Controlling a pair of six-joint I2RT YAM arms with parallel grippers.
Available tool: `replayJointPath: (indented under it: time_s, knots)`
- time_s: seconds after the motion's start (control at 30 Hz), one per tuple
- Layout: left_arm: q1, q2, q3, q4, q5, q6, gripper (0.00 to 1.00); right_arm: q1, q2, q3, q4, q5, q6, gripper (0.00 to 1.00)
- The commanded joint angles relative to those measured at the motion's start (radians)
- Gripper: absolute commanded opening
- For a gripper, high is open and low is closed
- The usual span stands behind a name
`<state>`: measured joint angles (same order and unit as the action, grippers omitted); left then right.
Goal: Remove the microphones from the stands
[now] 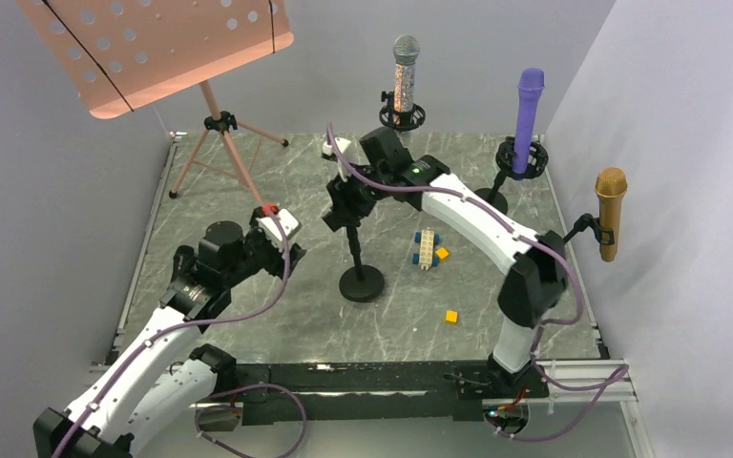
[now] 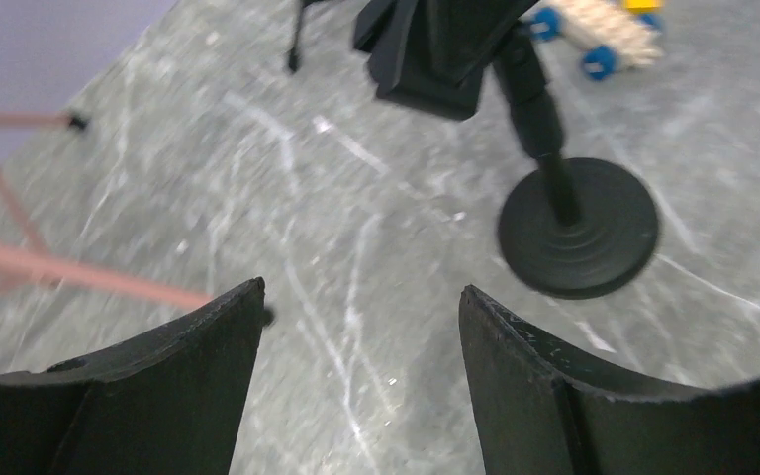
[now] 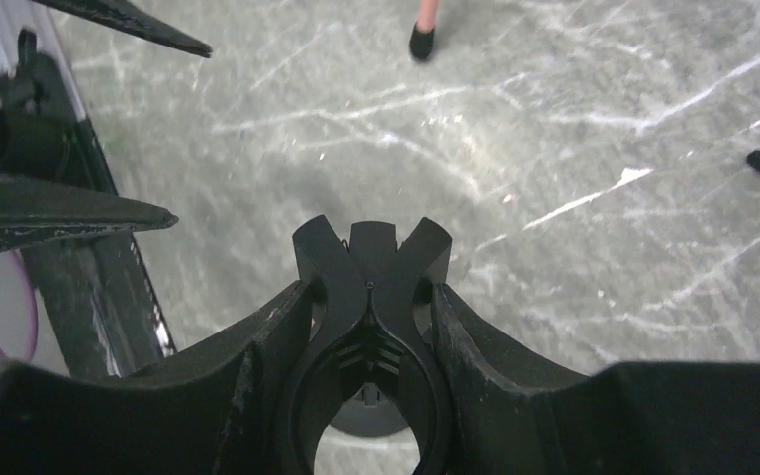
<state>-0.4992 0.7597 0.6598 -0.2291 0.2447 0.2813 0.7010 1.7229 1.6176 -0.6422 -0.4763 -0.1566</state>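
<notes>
Top external view took in the grey marble counter [image 1: 248,315], with a pink music stand [image 1: 153,48] at its far left corner. Mid-counter, the right gripper [image 1: 348,203] was clamped on the clip [image 3: 371,267] atop the black stand [image 1: 358,253]. The left gripper [image 2: 361,292] hung near it, fingers apart. The purple microphone [image 1: 529,110], silver microphone [image 1: 405,67] and gold microphone [image 1: 611,205] stood upright in holders along the far and right edges. A few toy bricks [image 1: 427,248] lay right of the stand's base.

The clip [image 3: 371,287] between the right fingers [image 3: 500,356] looks like matt black plastic, and the fingers are scuffed matt too. Tabletop [image 3: 574,119] beyond them is smooth grey marble-look with a slight sheen.
</notes>
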Motion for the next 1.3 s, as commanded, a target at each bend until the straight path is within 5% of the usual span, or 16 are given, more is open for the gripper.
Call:
replayJointPath:
  time_s: [0.0,0.53,0.8,1.2,1.27]
  knots:
    - [0.113,-0.034,-0.041,0.015,-0.161,-0.136,0.75,-0.007,0.136,0.224,0.075,0.086,0.063,0.00]
    - [0.290,-0.091,-0.071,-0.007,-0.040,-0.224,0.71,-0.011,0.341,0.507,0.181,0.113,0.086,0.00]
    - [0.294,-0.080,-0.072,0.005,-0.019,-0.234,0.70,-0.015,0.310,0.390,0.364,0.079,0.109,0.00]
    - [0.303,-0.051,-0.073,0.026,0.051,-0.255,0.68,-0.015,0.213,0.311,0.289,-0.034,0.081,0.93]
    - [0.305,-0.042,-0.071,0.034,0.068,-0.256,0.68,-0.015,0.175,0.306,0.282,-0.047,0.068,1.00]
